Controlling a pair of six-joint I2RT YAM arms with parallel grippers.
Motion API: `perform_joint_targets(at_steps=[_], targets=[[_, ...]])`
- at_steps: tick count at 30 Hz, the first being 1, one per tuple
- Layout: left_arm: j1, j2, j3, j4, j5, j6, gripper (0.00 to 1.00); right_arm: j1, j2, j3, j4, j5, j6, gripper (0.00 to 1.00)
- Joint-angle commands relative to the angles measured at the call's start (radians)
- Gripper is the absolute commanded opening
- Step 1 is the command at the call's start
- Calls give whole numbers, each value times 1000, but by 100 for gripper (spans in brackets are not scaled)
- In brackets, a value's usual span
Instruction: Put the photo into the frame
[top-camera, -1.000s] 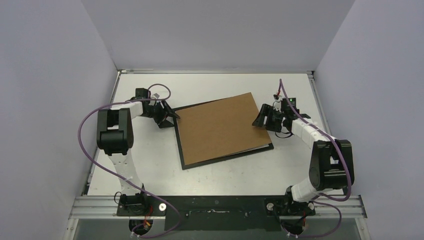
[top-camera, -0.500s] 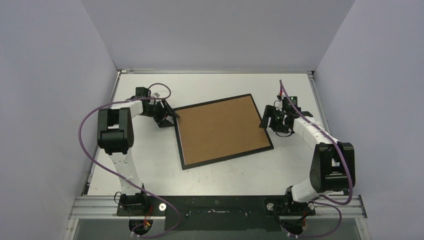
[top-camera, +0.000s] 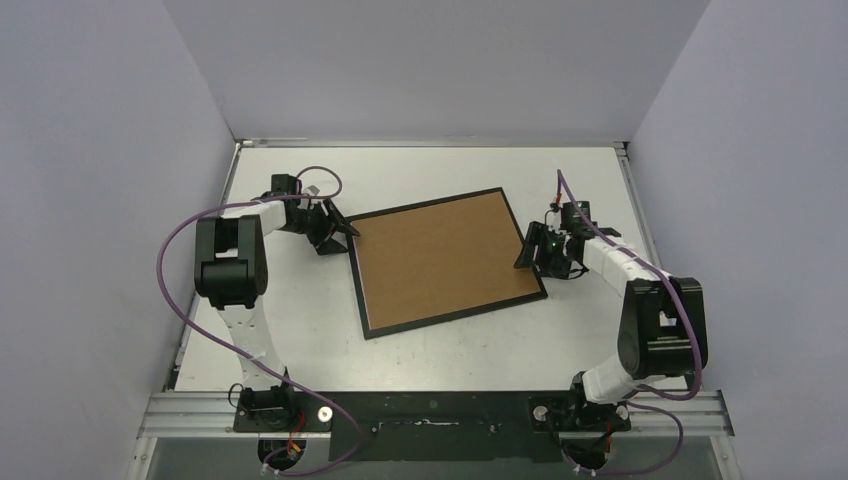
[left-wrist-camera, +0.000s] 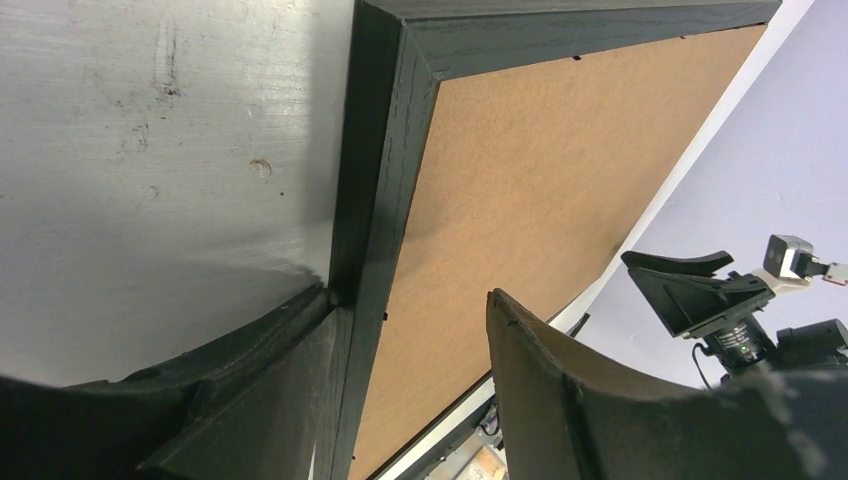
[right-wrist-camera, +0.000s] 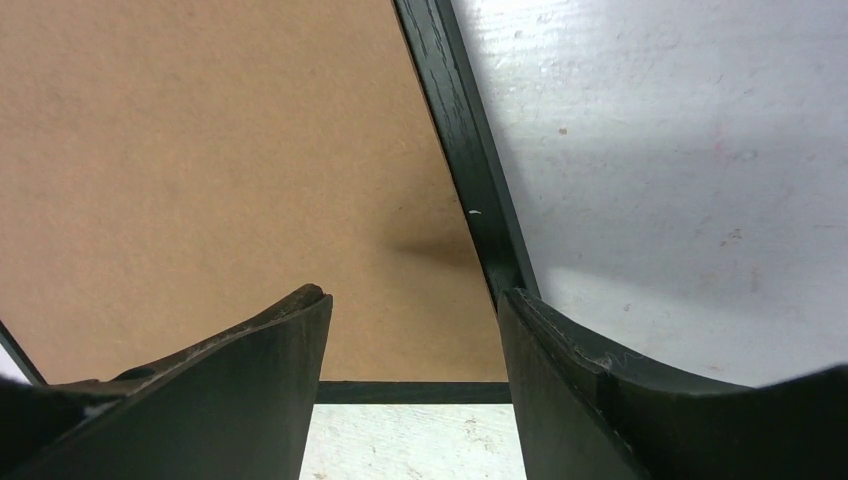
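- Since a second ago, the brown backing board has dropped from its tilt, with its right edge riding over the rail, to lie flat inside the frame; the right claw has shifted a little along that rail.
- At the left, the left claw sits at the frame's far-left corner, jaws parted wider than the rail and gripping nothing.
- In its wrist view, one finger touches the rail's outer edge on the counter; the other finger stands over the backing board.
- In the middle, the frame lies flat on the counter, back side up, turned slightly askew.
- At the right, the right claw is at the frame's right rail, jaws apart and empty.
- One finger is over the backing board; the other finger meets the rail at its tip.
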Motion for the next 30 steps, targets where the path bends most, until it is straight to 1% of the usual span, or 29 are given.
perform_joint_targets(at_steps=[1,6,10,14,19,22,25,27,28,29,30], targets=[[2,16,7,-7,-22,18,55,-5,31,-12,19,-21,10,62],[-3,24,5,-7,-18,18,55,-2,75,-27,50,-43,16,61],[-8,29,7,-4,-8,14,55,-2,94,-46,101,-106,33,58],[-10,30,6,5,4,9,55,-2,97,-66,171,-174,51,57],[-10,31,2,10,9,9,55,-2,105,-69,221,-205,48,56],[-11,28,0,8,7,9,55,-2,91,-73,229,-203,46,56],[-11,28,0,13,11,5,55,-4,94,-92,281,-300,72,58],[-11,27,0,15,11,1,55,-5,108,-113,349,-394,125,59],[-11,27,0,17,11,1,55,-4,109,-121,372,-411,147,60],[-11,28,1,17,12,0,55,-5,105,-123,374,-400,157,60],[-10,28,2,17,11,0,55,-5,89,-118,344,-356,152,61]])
